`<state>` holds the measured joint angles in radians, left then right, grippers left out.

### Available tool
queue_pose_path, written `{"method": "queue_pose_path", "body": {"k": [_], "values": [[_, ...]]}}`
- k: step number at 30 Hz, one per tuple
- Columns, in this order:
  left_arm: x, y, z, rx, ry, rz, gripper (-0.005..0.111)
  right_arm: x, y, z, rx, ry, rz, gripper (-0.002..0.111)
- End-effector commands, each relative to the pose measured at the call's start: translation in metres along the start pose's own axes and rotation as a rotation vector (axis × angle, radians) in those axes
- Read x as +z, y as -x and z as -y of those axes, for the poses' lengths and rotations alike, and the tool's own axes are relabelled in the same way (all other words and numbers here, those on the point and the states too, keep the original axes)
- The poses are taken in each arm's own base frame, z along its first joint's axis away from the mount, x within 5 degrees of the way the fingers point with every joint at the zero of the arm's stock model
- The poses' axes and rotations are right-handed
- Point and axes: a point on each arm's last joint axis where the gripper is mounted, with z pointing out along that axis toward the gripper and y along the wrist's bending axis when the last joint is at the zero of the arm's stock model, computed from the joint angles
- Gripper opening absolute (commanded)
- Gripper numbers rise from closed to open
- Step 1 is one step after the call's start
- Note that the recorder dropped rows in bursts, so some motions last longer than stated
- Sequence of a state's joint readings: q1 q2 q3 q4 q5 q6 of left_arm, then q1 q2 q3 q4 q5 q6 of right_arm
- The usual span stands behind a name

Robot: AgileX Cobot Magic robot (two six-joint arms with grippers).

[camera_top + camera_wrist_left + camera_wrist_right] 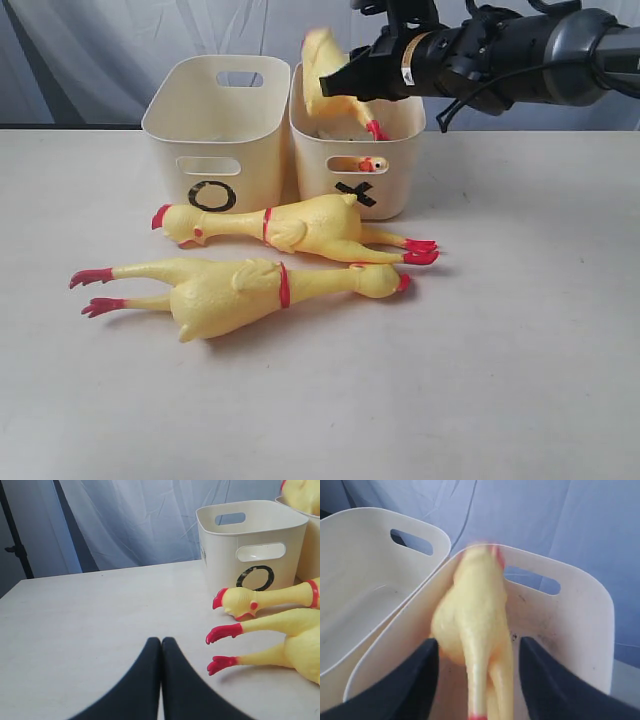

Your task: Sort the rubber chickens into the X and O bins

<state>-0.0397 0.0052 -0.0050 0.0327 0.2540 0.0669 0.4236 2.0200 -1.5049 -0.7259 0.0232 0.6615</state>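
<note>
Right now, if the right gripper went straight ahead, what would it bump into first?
Most likely the rubber chicken between its jaws, then the X bin wall behind it; depth is unclear.

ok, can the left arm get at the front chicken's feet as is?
Probably yes: the left gripper is beside the front chicken's red feet, only bare table between. Its jaws are shut, so it must open first.

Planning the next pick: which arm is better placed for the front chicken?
Left, probably: the left gripper is by the front chicken's feet; the right gripper is over the X bin around another chicken.
</note>
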Motion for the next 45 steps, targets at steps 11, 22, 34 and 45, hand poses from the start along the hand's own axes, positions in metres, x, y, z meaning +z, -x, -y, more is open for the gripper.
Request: {"method": "queue_pose_path", "body": {"k": [11, 22, 34, 45], "values": [[0.000, 0.000, 0.000, -0.010, 0.000, 0.014, 0.000, -0.013, 0.013, 0.007, 0.020, -0.046, -0.005, 0.058], [0.000, 0.000, 0.000, -0.010, 0.000, 0.014, 0.000, -0.092, 0.056, 0.033, -0.040, -0.285, -0.096, 0.000], [0.000, 0.000, 0.000, -0.010, 0.000, 0.014, 0.000, -0.174, 0.041, 0.036, -0.074, -0.321, -0.182, 0.000], [0.000, 0.000, 0.000, -0.010, 0.000, 0.014, 0.000, -0.236, 0.002, 0.021, 0.036, -0.175, -0.052, 0.000]]}}
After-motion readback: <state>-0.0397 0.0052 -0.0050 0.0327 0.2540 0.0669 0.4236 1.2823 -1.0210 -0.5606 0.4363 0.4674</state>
